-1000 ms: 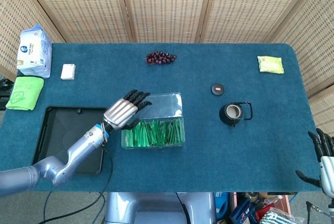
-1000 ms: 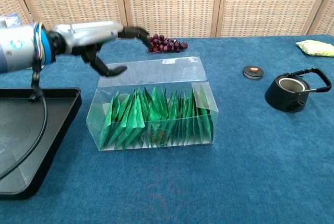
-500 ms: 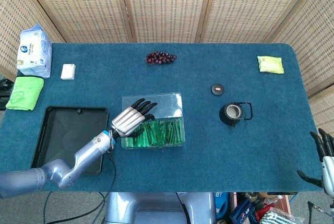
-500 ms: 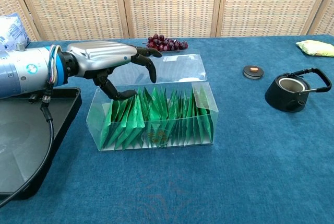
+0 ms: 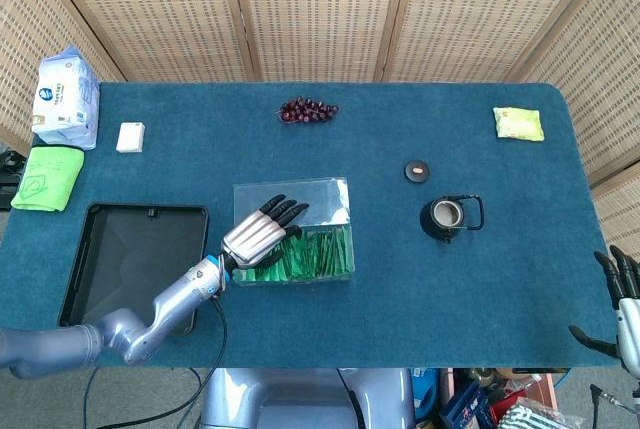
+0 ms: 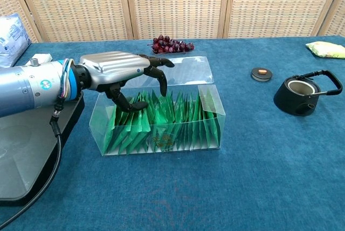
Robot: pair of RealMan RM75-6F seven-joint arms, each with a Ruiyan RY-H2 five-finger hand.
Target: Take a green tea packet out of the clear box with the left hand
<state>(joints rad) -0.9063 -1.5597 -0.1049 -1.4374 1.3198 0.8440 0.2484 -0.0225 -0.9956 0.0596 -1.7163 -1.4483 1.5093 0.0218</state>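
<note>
Green tea packets (image 6: 161,120) upright in clear box (image 6: 207,120), directly under left hand (image 6: 121,72); fingers apart, empty. Right hand (image 5: 625,309) far off, spread, empty.

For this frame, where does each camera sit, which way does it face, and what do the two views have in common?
Head view: high above the near table edge, looking steeply down on the table; shows the left hand over the clear box and the right hand at the lower right.
Chest view: low at the near edge, facing across toward the woven screen; shows only the left arm.
Shared: left hand, clear box, green tea packets, grapes, kettle.
</note>
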